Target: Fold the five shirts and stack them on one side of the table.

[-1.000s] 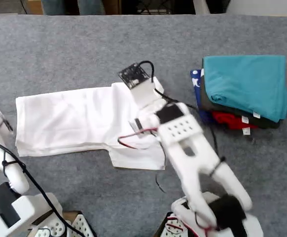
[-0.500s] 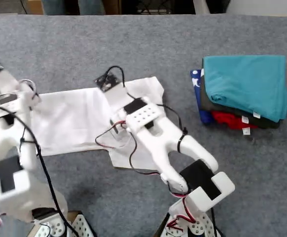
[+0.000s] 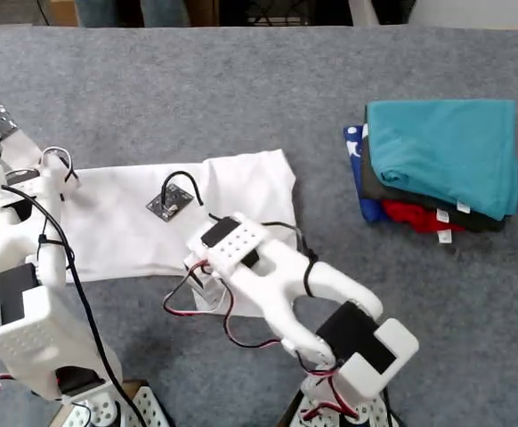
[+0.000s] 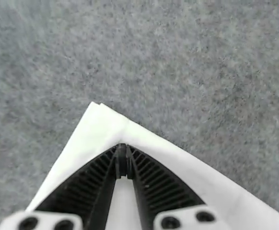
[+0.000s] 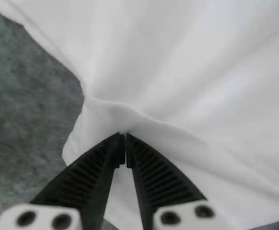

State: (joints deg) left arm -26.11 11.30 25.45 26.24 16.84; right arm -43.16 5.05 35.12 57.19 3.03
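Item: white shirt (image 3: 125,213), one, spread flat on the grey desk (image 3: 241,80), long axis running left to right, lying left of centre; a short flap of it extends toward the near edge beneath the right arm (image 3: 286,285). Item: stack of folded shirts (image 3: 441,151), four, at the desk's right side, well apart from the white shirt; teal shirt (image 3: 446,147) uppermost, dark grey shirt (image 3: 379,191) under it, red shirt (image 3: 410,216) and blue shirt (image 3: 354,147) showing at the edges below. Item: left arm (image 3: 19,294), standing at the desk's left, its wrist over the white shirt's left end. Left end effector (image 4: 122,160): fingers pressed together, tips nipping the fabric just inside a corner of the shirt, with bare grey desk beyond that corner. Item: right arm, rising from the near edge at centre, its wrist over the shirt's near flap. Right end effector (image 5: 122,143): fingers pressed together, tips down on the white fabric close to the shirt's edge, grey desk just beside it.
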